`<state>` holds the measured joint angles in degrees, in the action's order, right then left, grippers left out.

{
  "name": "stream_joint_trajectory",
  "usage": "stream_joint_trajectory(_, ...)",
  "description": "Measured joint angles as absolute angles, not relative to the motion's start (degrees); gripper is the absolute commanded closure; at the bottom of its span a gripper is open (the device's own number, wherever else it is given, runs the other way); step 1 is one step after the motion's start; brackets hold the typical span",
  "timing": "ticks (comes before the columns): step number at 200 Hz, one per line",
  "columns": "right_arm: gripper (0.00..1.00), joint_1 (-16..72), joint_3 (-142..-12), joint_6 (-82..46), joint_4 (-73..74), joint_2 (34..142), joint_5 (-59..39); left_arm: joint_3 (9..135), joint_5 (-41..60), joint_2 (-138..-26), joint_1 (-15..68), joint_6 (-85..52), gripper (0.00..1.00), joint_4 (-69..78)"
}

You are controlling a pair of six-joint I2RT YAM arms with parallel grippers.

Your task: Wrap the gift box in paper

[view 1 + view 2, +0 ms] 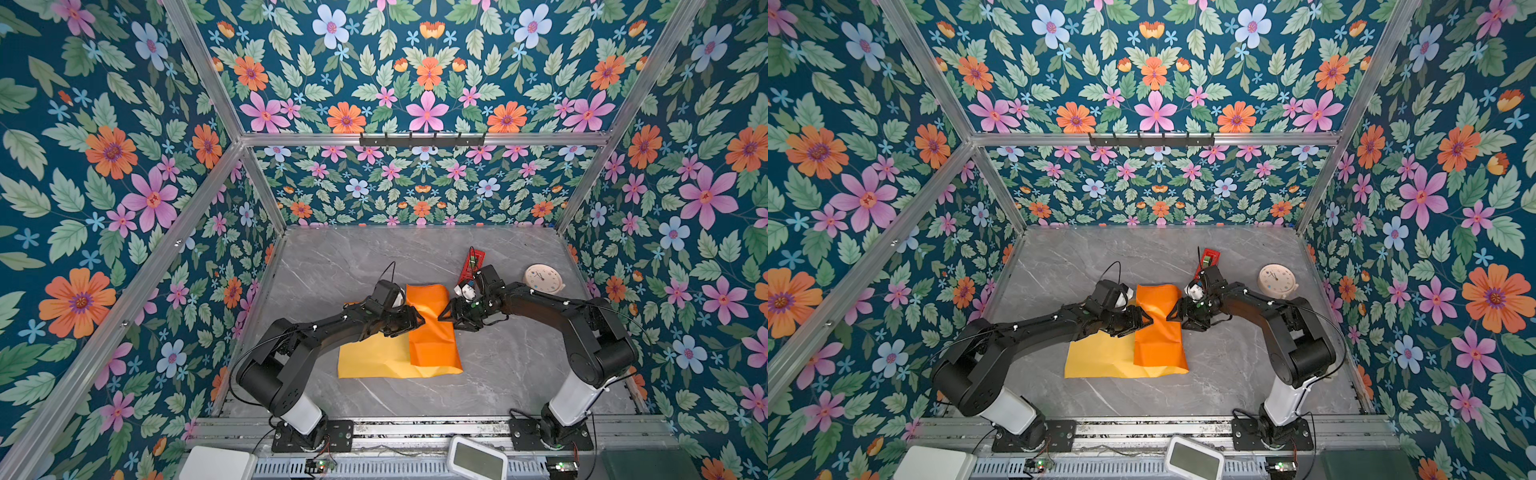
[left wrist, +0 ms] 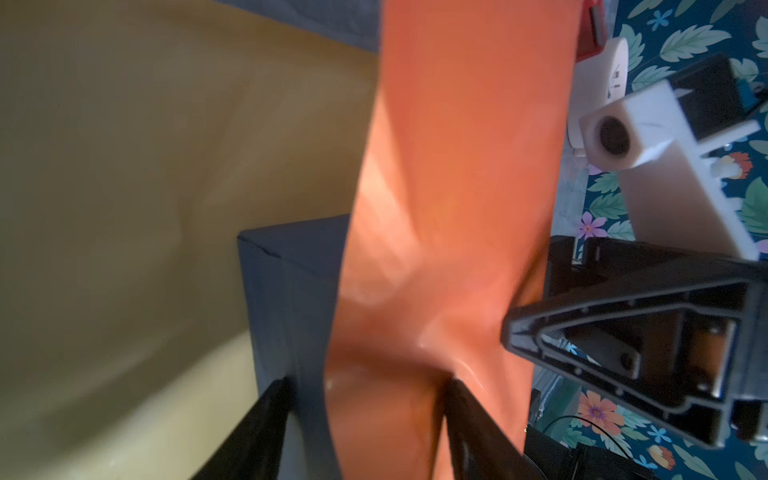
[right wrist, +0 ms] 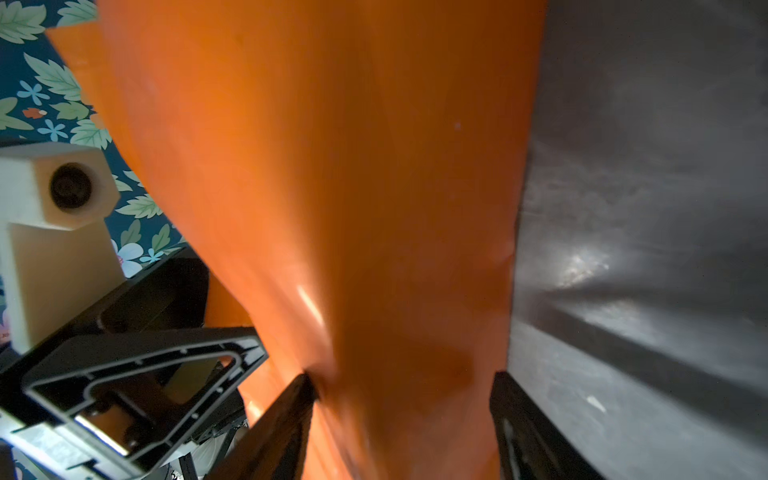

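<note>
The dial of the round clock (image 1: 542, 279) is too small for you to read. In both top views your arms bend inward over the worktop (image 1: 353, 257), and their tips nearly meet above the orange fold of the paper (image 1: 428, 299). The gift box (image 2: 291, 291) sits under that fold with one dark blue corner showing. Your left claw (image 2: 370, 379) straddles the box edge and flap with its fingers apart. Your right claw (image 3: 404, 375) stands wide around the fold. You cannot tell whether either one clamps.

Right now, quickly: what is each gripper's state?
Left gripper: jaws straddle the gift box and paper; grip cannot be told.
Right gripper: jaws straddle the paper; grip cannot be told.
</note>
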<state>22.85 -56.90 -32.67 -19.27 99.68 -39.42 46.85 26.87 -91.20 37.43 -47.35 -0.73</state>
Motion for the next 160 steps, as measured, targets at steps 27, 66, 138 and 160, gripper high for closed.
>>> stream_joint_trajectory(27, 0.29, 23.1, -57.1, -32.8, -19.8, 99.2, -38.1, 46.4, 26.4, -90.5, 37.1, -46.5, 0.63, -1.2)
stream_joint_trajectory(66, 0.25, 23.3, -58.9, -32.6, -23.3, 98.8, -35.3, 43.8, 26.9, -89.7, 36.2, -46.1, 0.68, 2.2)
stream_joint_trajectory(138, 0.20, 23.3, -60.4, -32.5, -25.8, 98.8, -34.4, 41.6, 27.6, -87.9, 34.6, -45.1, 0.67, 3.8)
stream_joint_trajectory(160, 0.20, 22.6, -60.2, -32.5, -26.3, 98.2, -35.0, 41.4, 27.6, -87.8, 34.5, -44.9, 0.68, 4.1)
